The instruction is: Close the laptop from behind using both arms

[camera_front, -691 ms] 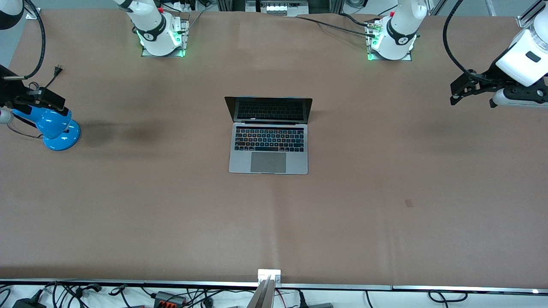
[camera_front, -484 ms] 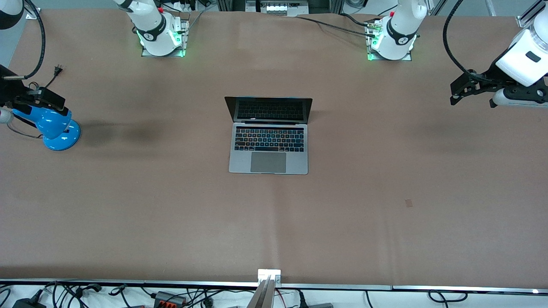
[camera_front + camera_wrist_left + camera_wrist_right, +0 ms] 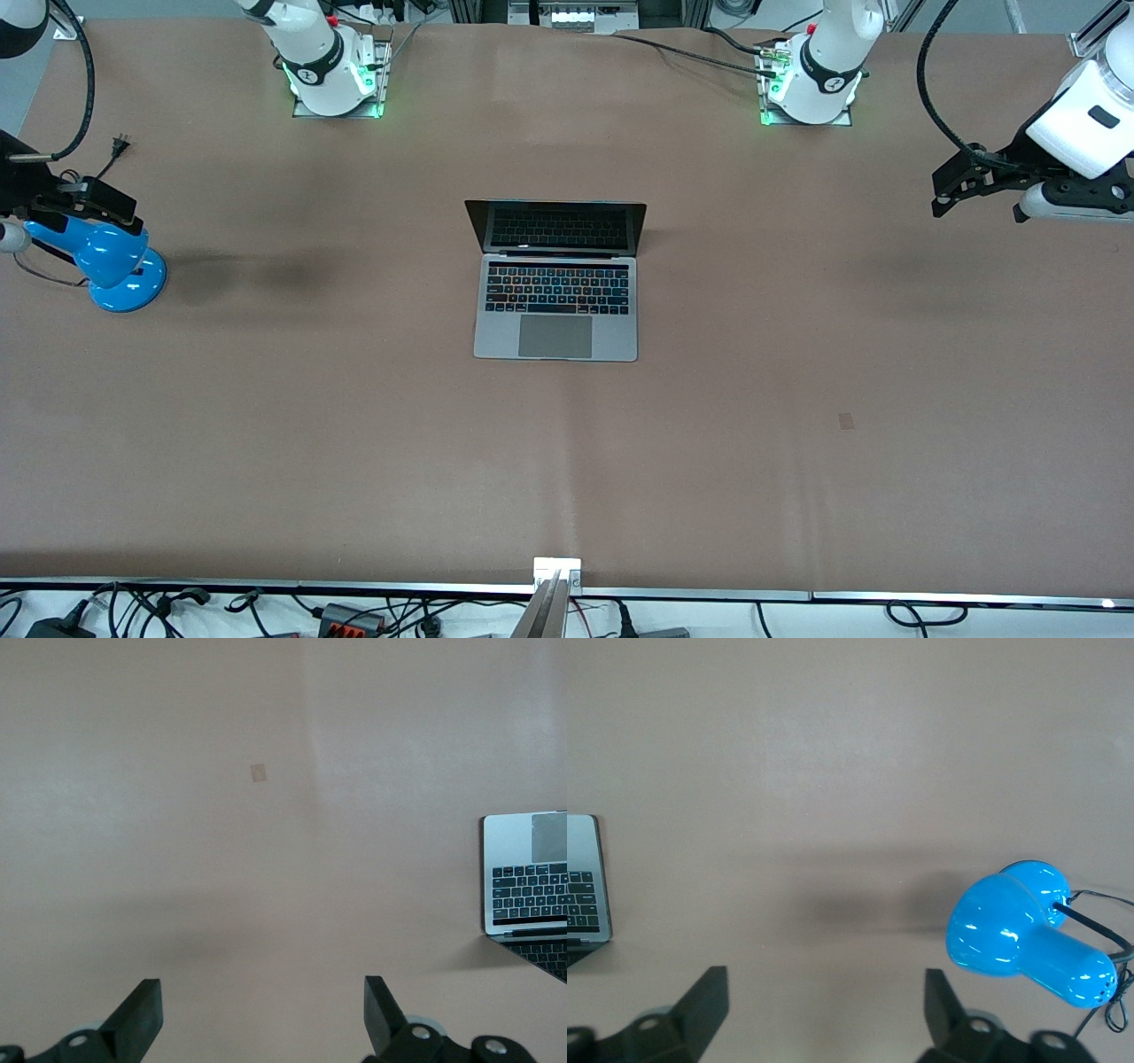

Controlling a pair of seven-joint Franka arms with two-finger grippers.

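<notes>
The silver-grey laptop point(image 3: 555, 301) lies open at the middle of the table, its dark screen upright and facing the front camera. It shows at the edge of the left wrist view point(image 3: 530, 877), and one corner shows in the right wrist view point(image 3: 583, 877). My left gripper point(image 3: 941, 193) hangs open and empty over bare table at the left arm's end, well apart from the laptop; its fingers point(image 3: 142, 1014) are spread wide. My right gripper point(image 3: 97, 202) hangs open and empty over the right arm's end, its fingers point(image 3: 709, 997) wide apart.
A blue desk lamp point(image 3: 111, 261) stands at the right arm's end, under the right gripper; it also shows in the right wrist view point(image 3: 1028, 943). A small tape patch point(image 3: 846, 421) lies on the brown table cover. Both arm bases point(image 3: 332, 75) stand along the table's edge.
My right gripper has shifted very slightly above the lamp. The left gripper and the laptop have not moved.
</notes>
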